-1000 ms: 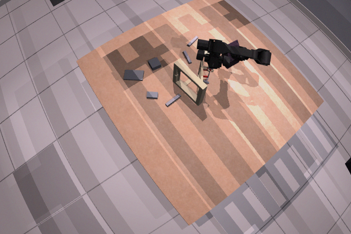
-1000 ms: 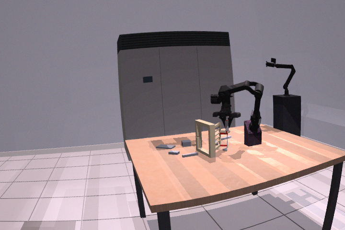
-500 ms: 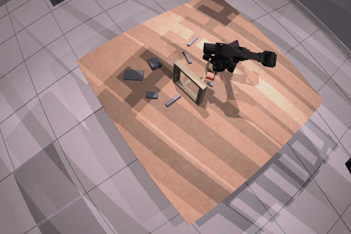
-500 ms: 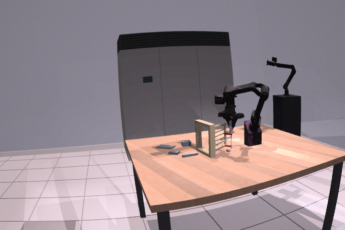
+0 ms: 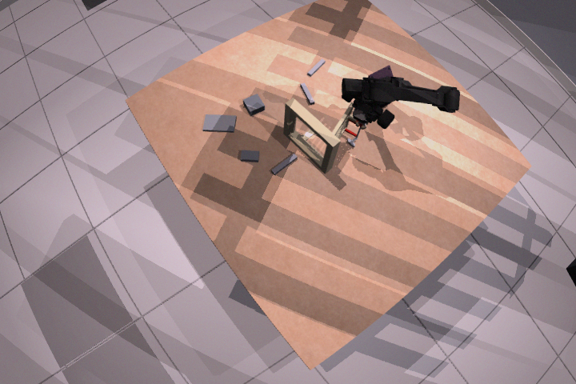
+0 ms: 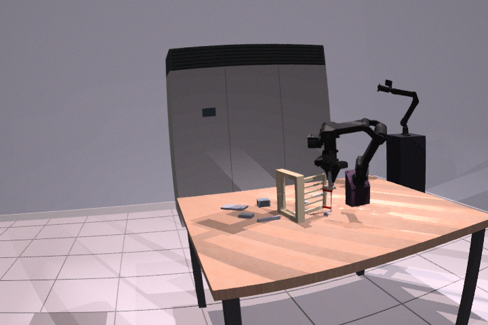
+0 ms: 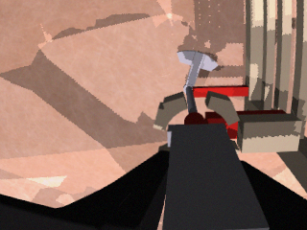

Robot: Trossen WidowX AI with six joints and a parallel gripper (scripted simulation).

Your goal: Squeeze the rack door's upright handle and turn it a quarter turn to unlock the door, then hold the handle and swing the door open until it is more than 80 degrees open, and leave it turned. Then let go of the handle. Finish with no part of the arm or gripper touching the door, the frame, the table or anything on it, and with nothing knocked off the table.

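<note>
- The hand [image 5: 360, 126] [image 6: 331, 185] [image 7: 200, 167] is around the upright handle [image 6: 331, 201] [image 7: 191, 102], with the fingers one on each side of it.
- Red brackets [image 5: 351, 132] [image 6: 327, 207] [image 7: 221, 91] run between the handle and the free edge of the door.
- The door [image 5: 342, 125] [image 6: 324, 199] [image 7: 270, 131], a pale panel of slim bars, stands swung out from the frame [image 5: 333, 156] [image 6: 299, 199], on the side toward the arm's base.
- The exact angle of the door cannot be told from these views.
- The frame stands upright on the bench [image 5: 325, 253] [image 6: 329, 245] [image 7: 86, 62].
- A small grey-blue piece [image 5: 351, 142] [image 6: 328, 213] [image 7: 197, 59] sits at the low end of the handle.
- The black arm [image 5: 402, 93] [image 6: 348, 126] reaches over from its purple base [image 5: 381, 72] [image 6: 352, 197] and points the hand down.
- On the far side of the frame from the arm, a grey block [image 5: 254, 104] [image 6: 263, 202], a flat grey plate [image 5: 219, 123] [image 6: 234, 207] and a smaller dark block [image 5: 249, 155] [image 6: 246, 215] lie apart on the bench.
- A thin grey bar [image 5: 284, 163] [image 6: 268, 219] lies near the foot of the frame.
- Two more thin bars [image 5: 306, 94] lie beyond it in the top view, apart from each other.
</note>
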